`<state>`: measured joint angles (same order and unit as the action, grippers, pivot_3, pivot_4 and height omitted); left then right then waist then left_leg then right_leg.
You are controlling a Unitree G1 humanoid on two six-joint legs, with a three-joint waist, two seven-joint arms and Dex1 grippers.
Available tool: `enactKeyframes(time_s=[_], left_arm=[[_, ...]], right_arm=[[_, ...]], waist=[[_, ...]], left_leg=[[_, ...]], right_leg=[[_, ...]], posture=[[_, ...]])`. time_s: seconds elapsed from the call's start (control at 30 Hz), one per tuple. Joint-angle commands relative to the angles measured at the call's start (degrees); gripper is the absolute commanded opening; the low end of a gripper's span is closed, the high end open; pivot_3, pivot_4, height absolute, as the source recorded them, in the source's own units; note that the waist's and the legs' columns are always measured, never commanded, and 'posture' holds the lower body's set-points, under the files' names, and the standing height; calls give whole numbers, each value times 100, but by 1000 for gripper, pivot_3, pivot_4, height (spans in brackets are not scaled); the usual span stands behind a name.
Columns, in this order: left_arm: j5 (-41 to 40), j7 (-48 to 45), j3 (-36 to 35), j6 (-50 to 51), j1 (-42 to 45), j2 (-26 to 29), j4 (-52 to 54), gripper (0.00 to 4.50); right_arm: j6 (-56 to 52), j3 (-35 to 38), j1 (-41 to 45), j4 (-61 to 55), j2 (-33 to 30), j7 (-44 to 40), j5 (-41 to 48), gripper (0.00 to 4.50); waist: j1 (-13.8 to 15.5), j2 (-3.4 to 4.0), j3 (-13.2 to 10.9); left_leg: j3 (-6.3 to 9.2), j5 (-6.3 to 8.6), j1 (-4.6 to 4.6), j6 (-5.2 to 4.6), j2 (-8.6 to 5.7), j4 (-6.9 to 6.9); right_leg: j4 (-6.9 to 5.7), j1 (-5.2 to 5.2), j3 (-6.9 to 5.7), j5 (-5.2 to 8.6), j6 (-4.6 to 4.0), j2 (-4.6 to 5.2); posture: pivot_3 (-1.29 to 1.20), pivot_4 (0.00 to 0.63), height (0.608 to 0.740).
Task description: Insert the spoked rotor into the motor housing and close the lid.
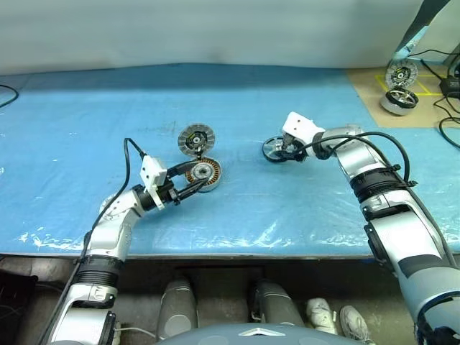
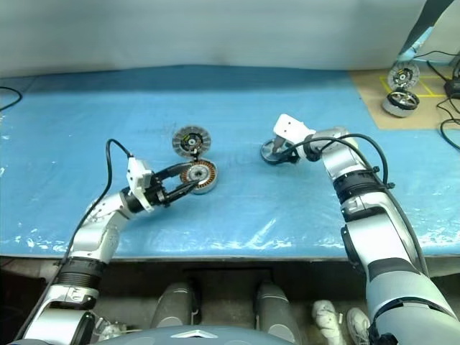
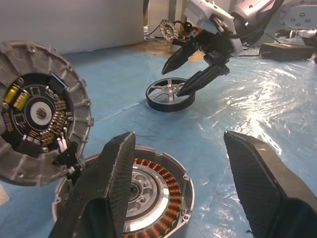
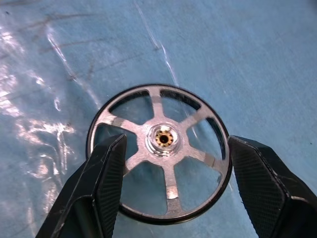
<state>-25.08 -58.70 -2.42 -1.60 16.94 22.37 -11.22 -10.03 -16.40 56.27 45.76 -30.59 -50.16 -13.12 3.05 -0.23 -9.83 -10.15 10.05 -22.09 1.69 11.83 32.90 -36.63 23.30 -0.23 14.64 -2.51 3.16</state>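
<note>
- Two risks sit on the left: the left gripper [image 1: 192, 188] has its fingers spread wide, gripping nothing, with the motor housing [image 1: 203, 172] partly under its fingertips on the blue table cover [image 1: 72, 165]. A forward nudge could slide the housing.
- The lid [image 1: 196, 139] stands tilted on edge against the housing's far side, segmented face showing; any bump to the housing may tip it over the copper windings, blocking insertion.
- To the right, well apart from the housing, the spoked rotor [image 4: 159, 152] lies flat. The right gripper [image 4: 173, 193] hovers over it, fingers apart on either side of the rim, nothing grasped.
- Closing off-centre could squirt the thin rim sideways or tilt it.
- The wrinkled cover might snag a fingertip.
</note>
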Motion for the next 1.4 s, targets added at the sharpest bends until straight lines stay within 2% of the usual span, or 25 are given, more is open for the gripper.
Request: enactKeyframes(time_s=[0.03,0.17,0.37,0.5,0.6,0.77,1.1,1.17,1.4], left_arm=[[-131,-79,-219,63,-18,178,118,2977],[-226,-30,-284,132,-743,267,882,2977],[-295,25,-373,241,-1191,344,1265,2977],[-251,91,-298,389,-852,313,1050,2977],[-243,80,-321,371,-848,309,1040,2977],[-207,50,-341,292,-891,333,1008,2977],[-75,61,-261,186,-821,249,851,2977],[-43,80,-238,168,-774,218,802,2977],[13,149,-207,145,-895,165,871,2977]], right_arm=[[221,-59,247,101,48,4,-117,3403],[395,-154,229,139,90,-130,-193,3403],[475,-130,224,-14,21,-231,-169,3403],[471,-141,139,-56,-16,-311,-176,3403],[472,-199,46,-23,-15,-350,-220,2830],[435,-271,-131,-101,-4,-319,-331,1095],[437,-317,-287,-208,-18,-311,-393,1095],[403,-274,-328,-309,-23,-348,-335,828],[-39,73,-663,-1335,-90,-497,43,766]], waist=[[0,0,0],[-36,-1,-1],[9,-4,-5],[41,-4,-6],[67,-4,-6],[70,-5,-6],[78,-6,-6],[80,-6,-6],[83,-6,-6]], left_leg=[[0,0,0,0,0,0],[0,1,-1,1,0,-7],[0,10,-11,-18,4,-7],[0,12,-10,-22,5,4],[0,12,-6,-22,5,8],[-1,12,-2,-21,3,4],[-1,12,7,-21,4,6],[-1,12,6,-21,4,6],[-1,12,6,-21,4,5]], right_leg=[[0,0,0,1,-1,0],[4,2,3,1,-2,1],[-3,8,-16,6,-10,0],[-3,6,-11,6,-10,2],[-5,4,-4,6,-10,2],[-4,4,0,6,-10,-4],[-5,-3,3,6,-10,-2],[-4,-3,2,7,-10,-3],[-3,-2,3,7,-10,-4]], posture=[[0,150,740],[0,150,740],[0,150,740],[0,150,740],[0,150,740],[0,150,740],[0,150,740],[0,150,740],[0,150,740]])
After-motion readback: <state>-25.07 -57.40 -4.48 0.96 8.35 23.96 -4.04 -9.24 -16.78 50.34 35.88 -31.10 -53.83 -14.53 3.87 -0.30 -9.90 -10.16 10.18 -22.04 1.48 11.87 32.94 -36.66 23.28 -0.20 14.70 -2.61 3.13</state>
